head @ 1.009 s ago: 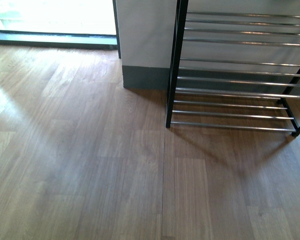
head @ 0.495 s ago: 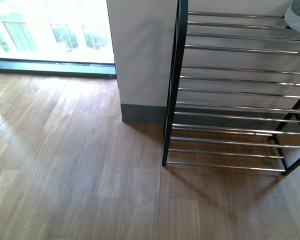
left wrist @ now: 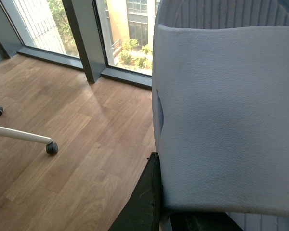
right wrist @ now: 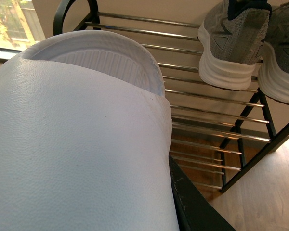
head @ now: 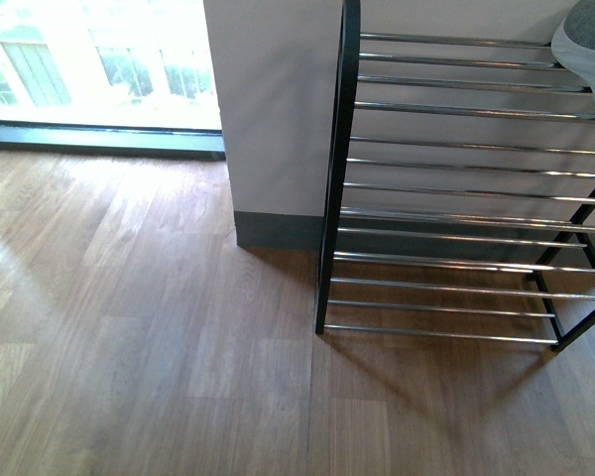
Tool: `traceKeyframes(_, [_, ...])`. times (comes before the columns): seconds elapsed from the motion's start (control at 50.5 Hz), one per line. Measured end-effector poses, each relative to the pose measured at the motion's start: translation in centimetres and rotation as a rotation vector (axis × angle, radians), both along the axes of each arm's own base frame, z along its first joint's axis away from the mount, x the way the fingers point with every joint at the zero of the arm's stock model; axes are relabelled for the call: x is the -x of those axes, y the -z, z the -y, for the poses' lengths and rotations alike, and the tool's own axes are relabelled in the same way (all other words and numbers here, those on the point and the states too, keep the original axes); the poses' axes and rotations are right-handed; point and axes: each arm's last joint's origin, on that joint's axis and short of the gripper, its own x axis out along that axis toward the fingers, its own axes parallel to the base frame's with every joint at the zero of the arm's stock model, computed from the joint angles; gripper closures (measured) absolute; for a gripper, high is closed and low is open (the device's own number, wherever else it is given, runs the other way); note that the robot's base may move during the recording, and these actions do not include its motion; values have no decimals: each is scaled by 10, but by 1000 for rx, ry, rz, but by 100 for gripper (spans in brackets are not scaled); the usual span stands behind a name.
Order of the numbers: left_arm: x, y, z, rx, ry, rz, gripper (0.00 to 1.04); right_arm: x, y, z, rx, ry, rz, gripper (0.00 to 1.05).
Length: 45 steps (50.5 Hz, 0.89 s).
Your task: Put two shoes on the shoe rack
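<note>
From the front, the shoe rack (head: 446, 188) stands against the wall, just right of a grey pillar (head: 273, 119). A bright window (head: 99, 59) lies further left of it, over wood floor (head: 149, 337). No arm shows in this view. At the rack's top tier, by the frame's right edge, a grey rounded bit of one sneaker (head: 583, 45) shows. It is cut off, so its direction cannot be read there.

The right wrist view shows both. The first grey sneaker (right wrist: 233, 43) and the second grey sneaker (right wrist: 283, 55) sit side by side on the rack's top tier. Their heels face out and their toes point at the wall, long axes across the chrome bars. The second is cut by the frame edge.

Each wrist view is mostly filled by a slipper, which the front view does not show. The left white slipper (left wrist: 226, 120) hangs clear of the floor, its ribbed sole cut off at the frame. The left gripper (left wrist: 156, 202) is pinching it, and both black fingers show, lying against the strap. The right white slipper (right wrist: 77, 144) has its ribbed end pointing toward the rack's black side loop. The right gripper (right wrist: 176, 192) is clamped on it, one dark finger (right wrist: 195, 209) visible and the other hidden.
</note>
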Motion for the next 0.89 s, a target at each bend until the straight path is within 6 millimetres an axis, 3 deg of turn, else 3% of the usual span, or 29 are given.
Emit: traceKeyframes(0.89, [0, 0, 0, 0, 0, 0, 103, 0, 0, 0, 0, 0, 0, 103])
